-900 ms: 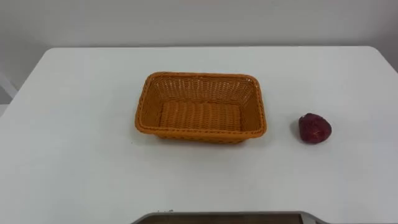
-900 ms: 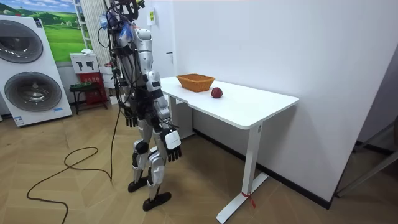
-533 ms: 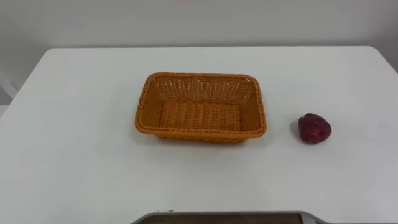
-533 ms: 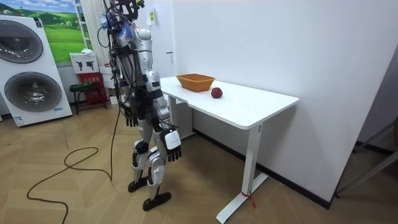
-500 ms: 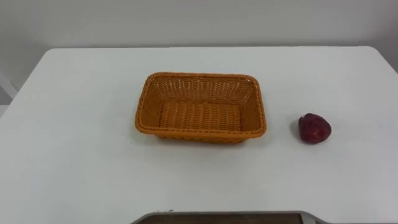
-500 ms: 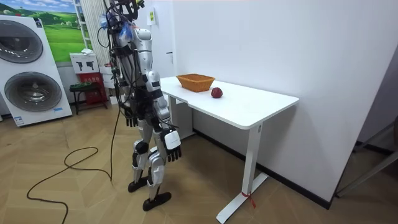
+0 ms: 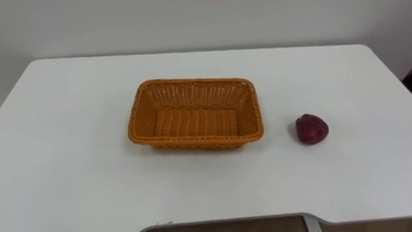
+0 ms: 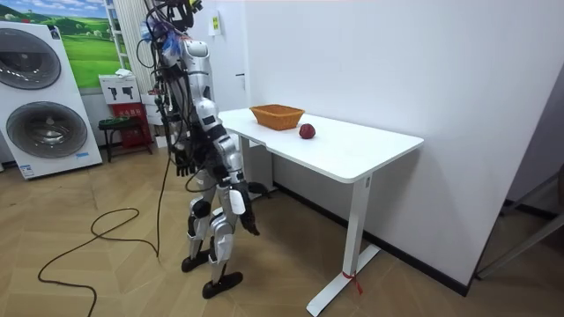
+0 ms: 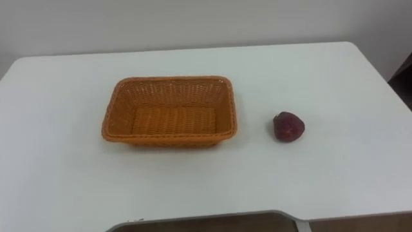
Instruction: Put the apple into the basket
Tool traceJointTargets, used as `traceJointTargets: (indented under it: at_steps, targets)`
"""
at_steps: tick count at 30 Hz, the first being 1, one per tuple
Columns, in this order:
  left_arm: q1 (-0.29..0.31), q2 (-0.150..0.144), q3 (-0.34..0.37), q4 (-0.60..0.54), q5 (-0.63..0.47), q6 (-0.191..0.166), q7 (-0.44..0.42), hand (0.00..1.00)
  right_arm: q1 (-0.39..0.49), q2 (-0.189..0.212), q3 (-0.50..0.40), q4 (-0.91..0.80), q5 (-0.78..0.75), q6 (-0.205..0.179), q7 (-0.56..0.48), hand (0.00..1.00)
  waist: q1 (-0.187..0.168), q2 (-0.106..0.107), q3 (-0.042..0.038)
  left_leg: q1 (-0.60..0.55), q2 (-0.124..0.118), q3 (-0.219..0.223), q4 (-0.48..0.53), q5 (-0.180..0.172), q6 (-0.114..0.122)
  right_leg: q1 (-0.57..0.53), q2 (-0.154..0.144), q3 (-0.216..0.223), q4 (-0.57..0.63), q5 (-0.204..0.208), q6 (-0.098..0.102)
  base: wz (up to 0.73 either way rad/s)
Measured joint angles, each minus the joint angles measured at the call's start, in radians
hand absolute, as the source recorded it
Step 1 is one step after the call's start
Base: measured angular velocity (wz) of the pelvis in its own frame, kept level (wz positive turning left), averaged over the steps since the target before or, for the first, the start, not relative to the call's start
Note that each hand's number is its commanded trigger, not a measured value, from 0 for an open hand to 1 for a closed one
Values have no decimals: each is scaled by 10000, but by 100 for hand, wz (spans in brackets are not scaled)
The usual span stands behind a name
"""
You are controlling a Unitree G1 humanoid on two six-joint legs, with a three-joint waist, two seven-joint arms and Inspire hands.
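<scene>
1. The robot stands at the long side of the table at the room view's left. Its right hand (image 8: pixel 248 220) hangs low in front of the thigh, below table height. Its left hand (image 8: pixel 182 165) hangs at the hip on the far side of the body. How far open either hand is cannot be told at this range. Neither holds the fruit.
2. The white rectangular table (image 7: pixel 77 187) is bare along its near edge, so a reach from below meets no obstruction.
3. The dark red apple (image 7: pixel 312 129) rests on the tabletop, forward of the robot and to its right. Judgement: the right hand is the nearer one. The fruit is roughly round, with no long axis to align to.
4. The orange woven rectangular basket (image 7: pixel 196 139) sits near the apple on its left, apart from it. Its long axis runs left to right, and it is empty.
5. The apple lies well inside the right and far edges. The pale wall (image 7: pixel 193 26) stands behind the table.
</scene>
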Motion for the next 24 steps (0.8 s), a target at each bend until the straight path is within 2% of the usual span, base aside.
traceJointTargets:
  at_steps: [2, 6, 9, 12, 13, 15, 17, 19, 21, 24]
  targets:
    - [81, 64, 1, -118, -44, -73, 59, 0, -56, -9, -372, -526, 223, -60, -518, 0, -102, -11, 5, -41, 13, 115, 0, 0, 0, -94, 2, 52, 5, -1, 1, -8]
    - [181, 291, 5, -331, -34, -338, 67, 0, -364, -87, -850, -1621, 210, -708, -1769, 0, -181, -34, -6, -228, 18, 187, 19, 1, 2, -388, 19, 180, 178, 6, 8, -7]
    - [306, 289, 12, -457, 41, -450, 94, 0, -283, -96, -1083, -2841, 187, -887, -2937, 0, -166, -56, -53, -231, 5, 194, -31, 1, 2, -410, 23, 230, 175, 5, 23, -1]
    - [430, 279, 24, -569, 64, -461, 162, 0, -262, -105, -1183, -4261, -50, -1292, -4113, 0, -166, -40, -64, -253, 2, 201, -32, 3, 5, -458, 32, 266, 264, 10, 29, -3]
    - [416, 261, 20, -596, 141, -469, 246, 0, -298, -101, -1171, -4901, -449, -1397, -4508, 0, -153, -40, -93, -378, 0, 201, 6, 4, 6, -576, 21, 246, 351, 8, 28, 0]
    - [391, 253, 11, -671, 333, -522, 335, 0, -354, -102, -1144, -5866, -1118, -1556, -5103, 0, -128, -31, -87, -548, 2, 198, 42, 8, 9, -714, 21, 240, 392, 13, 26, 0]
    - [383, 247, 2, -659, 364, -639, 432, 0, -376, -103, -1072, -6851, -2498, -1910, -5781, 0, -73, -7, -82, -537, 6, 197, 43, 10, 11, -702, 27, 241, 397, 13, 25, 0]
    - [373, 249, -51, -659, 369, -719, 441, 0, -350, -104, -893, -7637, -3321, -2044, -6255, 0, 58, 1, -71, -559, 10, 198, 44, 10, 11, -726, 33, 246, 395, 15, 23, 0]
    - [361, 264, -282, -657, 366, -732, 459, 0, -349, -118, -584, -8146, -4263, -2233, -6611, 0, 104, 6, -71, -636, 20, 197, 85, 10, 11, -745, 33, 216, 358, 32, 13, 3]
    - [329, 243, -440, -659, 501, -775, 440, 0, -345, -102, 37, -8791, -6059, -2318, -6873, 0, 200, 0, -71, -699, 38, 191, 114, 10, 11, -903, 34, 165, 336, 70, -4, 1]
